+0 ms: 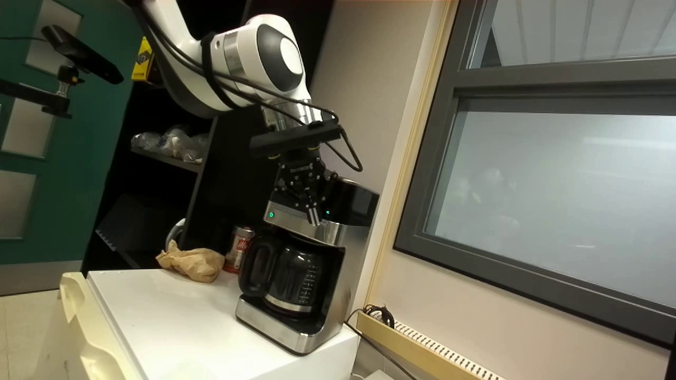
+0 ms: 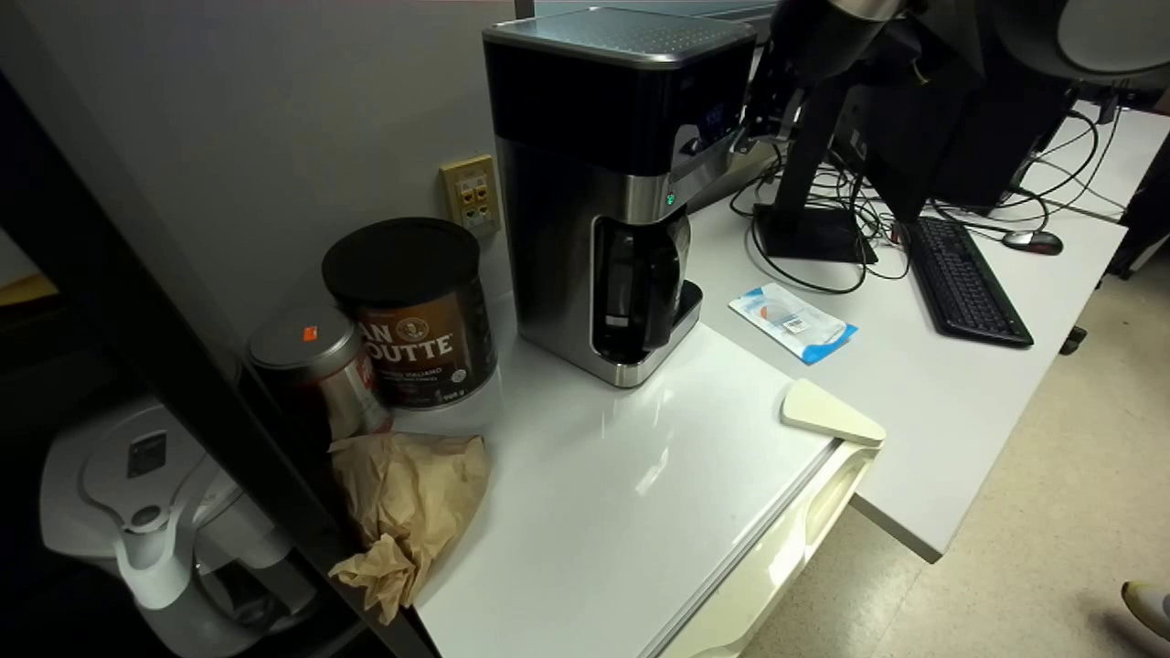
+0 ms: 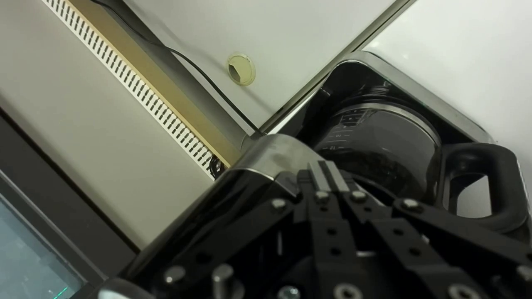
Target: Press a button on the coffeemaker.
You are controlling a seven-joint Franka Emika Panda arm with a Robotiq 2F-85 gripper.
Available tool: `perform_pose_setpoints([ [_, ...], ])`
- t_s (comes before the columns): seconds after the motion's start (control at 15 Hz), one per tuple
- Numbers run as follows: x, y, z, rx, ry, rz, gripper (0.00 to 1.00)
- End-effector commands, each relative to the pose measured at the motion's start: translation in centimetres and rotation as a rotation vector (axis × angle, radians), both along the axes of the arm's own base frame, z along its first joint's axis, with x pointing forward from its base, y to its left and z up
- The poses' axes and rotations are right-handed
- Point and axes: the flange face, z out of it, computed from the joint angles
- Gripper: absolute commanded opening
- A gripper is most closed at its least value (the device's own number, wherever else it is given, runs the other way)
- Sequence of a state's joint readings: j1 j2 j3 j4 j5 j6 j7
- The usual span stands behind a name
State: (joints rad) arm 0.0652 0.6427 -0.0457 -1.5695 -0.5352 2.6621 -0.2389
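Observation:
The coffeemaker stands upright on the white cabinet, black and silver, with its glass carafe inside. It also shows in an exterior view and in the wrist view. A green-lit button glows on the silver front band, and a faint bluish display shows above the band. My gripper is at the upper front of the coffeemaker, fingertips pointing down near the band. In the wrist view its fingertips are together with nothing between them. Whether they touch the panel I cannot tell.
A crumpled brown paper bag, a red-silver can and a large coffee tin stand beside the coffeemaker. A wall and window are close behind. A desk with a keyboard and cables lies alongside.

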Motion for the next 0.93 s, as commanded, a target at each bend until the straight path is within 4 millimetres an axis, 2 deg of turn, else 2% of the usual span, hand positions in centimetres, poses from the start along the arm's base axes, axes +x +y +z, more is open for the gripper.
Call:
perform_pose_setpoints([
  [0.0,-0.7,0.3,0.3,-0.018,0.038,0.027,0.00],
  [0.87,-10.8,-0.6,1.3,-0.110,0.141,0.151,0.00],
])
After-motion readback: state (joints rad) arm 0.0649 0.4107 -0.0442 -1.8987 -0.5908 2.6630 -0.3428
